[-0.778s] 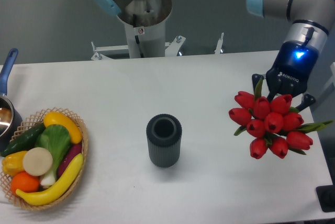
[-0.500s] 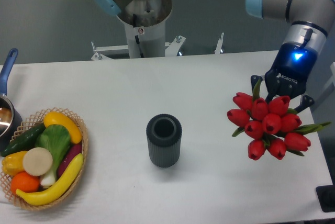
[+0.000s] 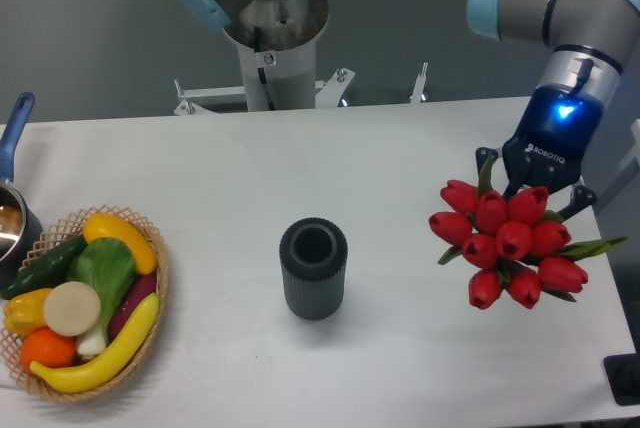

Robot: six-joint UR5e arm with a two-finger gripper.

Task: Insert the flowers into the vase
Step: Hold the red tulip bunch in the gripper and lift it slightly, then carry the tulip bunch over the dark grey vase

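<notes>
The flowers (image 3: 510, 240), a bunch of red tulip buds with green leaves, hang at the right side of the table, lifted clear of it. My gripper (image 3: 534, 186) stands directly behind the buds and is shut on the bunch; its fingertips and the stems are hidden by the blooms. The vase (image 3: 313, 268), a dark grey ribbed cylinder with an open round mouth, stands upright at the table's middle, well to the left of the flowers and empty.
A wicker basket (image 3: 152, 323) of vegetables sits at the front left, with a blue-handled metal pot (image 3: 10, 210) behind it at the left edge. The arm's base column (image 3: 268, 28) rises behind the table. A dark block (image 3: 625, 378) sits at the front right corner.
The gripper and the flowers have drifted slightly to the left and a little downward in the image. The vase and basket have stayed put.
</notes>
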